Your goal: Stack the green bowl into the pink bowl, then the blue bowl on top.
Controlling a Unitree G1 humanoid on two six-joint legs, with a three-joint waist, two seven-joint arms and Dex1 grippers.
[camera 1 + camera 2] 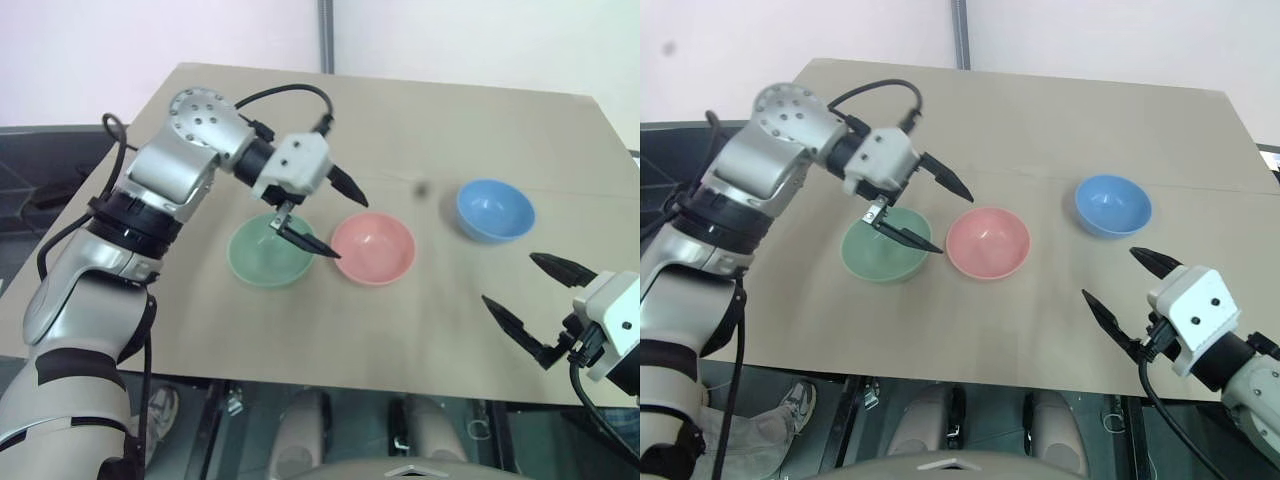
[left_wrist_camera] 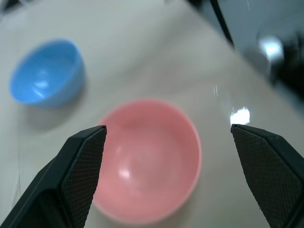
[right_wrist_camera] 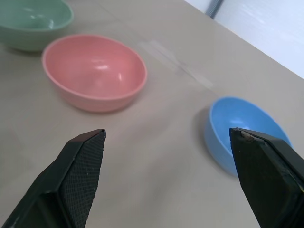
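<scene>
Three small round plastic bowls sat apart in a loose row on the tan desk point(image 1: 420, 330), none stacked. The mint-green bowl point(image 1: 262, 258) was on the robot's left, the salmon-pink bowl point(image 1: 373, 247) stood just beside it in the middle, and the sky-blue bowl point(image 1: 495, 209) lay well apart on the right, a little farther back. All three were upright and empty.

The left gripper point(image 1: 332, 216) hung above the desk over the gap between the green and pink bowls, pointing toward the robot's right and somewhat downward. Its two black fingers were spread wide with nothing between them; the lower finger's tip appeared at the pink bowl's rim on the green bowl's side, though whether it touched could not be told. The left wrist view looked down past those fingers onto the pink bowl.

The right gripper point(image 1: 1127, 295) hovered near the desk's front edge, in front of the blue bowl, fingers also spread wide and holding nothing.
</scene>
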